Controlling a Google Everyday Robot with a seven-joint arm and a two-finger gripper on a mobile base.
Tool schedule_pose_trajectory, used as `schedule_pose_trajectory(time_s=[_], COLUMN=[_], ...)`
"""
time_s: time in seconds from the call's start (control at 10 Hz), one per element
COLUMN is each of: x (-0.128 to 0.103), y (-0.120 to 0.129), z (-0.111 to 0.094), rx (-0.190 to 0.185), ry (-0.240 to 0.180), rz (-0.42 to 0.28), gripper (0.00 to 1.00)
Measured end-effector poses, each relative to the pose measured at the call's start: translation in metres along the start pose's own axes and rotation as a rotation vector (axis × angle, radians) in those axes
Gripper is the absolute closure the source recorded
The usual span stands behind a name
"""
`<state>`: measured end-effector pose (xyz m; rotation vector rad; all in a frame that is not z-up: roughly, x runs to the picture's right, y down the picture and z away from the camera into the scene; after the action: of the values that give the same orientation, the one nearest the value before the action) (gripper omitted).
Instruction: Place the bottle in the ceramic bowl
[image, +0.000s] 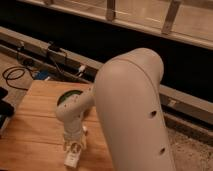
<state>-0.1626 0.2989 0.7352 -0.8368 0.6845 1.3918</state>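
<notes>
- My fingers (74, 147) point down at the table (35, 127), on the near side of the ceramic bowl (67, 96) and apart from it.
- I cannot tell whether they are apart or already pressed on something; that part is too unclear.
- The bottle (71, 160) lies on the wood directly at my fingers, its upper end between or just under them. It is on the near side of the bowl and not inside it. It looks pale, and its other end points away from the bowl, toward the bottom of the view.
- My wrist (70, 117) stands between the bowl and the bottle and covers the near rim of the bowl.
- The bowl is green and sits on the table; only its far and left part shows above my arm.
- The table is of light brown wooden boards.
- The big white shell of my arm (130, 110) rises to the right of the bowl and hides the table on that side.
- To the left of the bowl, past the table edge, black cables (15, 75) lie on the floor.
- Behind the bowl a long grey ledge (35, 42) runs along a dark wall.
</notes>
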Motion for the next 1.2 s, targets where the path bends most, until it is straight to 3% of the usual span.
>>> schedule_pose_trajectory(time_s=[0.4, 0.7, 0.8, 1.2], x=[-0.001, -0.003, -0.007, -0.033], y=[0.002, 0.001, 0.002, -0.013], z=[0.007, 0.005, -0.002, -0.077], rx=[-0.009, -0.007, -0.013, -0.042], ry=[0.01, 0.002, -0.024, -0.162], rz=[0.006, 0.004, 0.001, 0.029], gripper=[0.97, 1.0, 1.0, 1.0])
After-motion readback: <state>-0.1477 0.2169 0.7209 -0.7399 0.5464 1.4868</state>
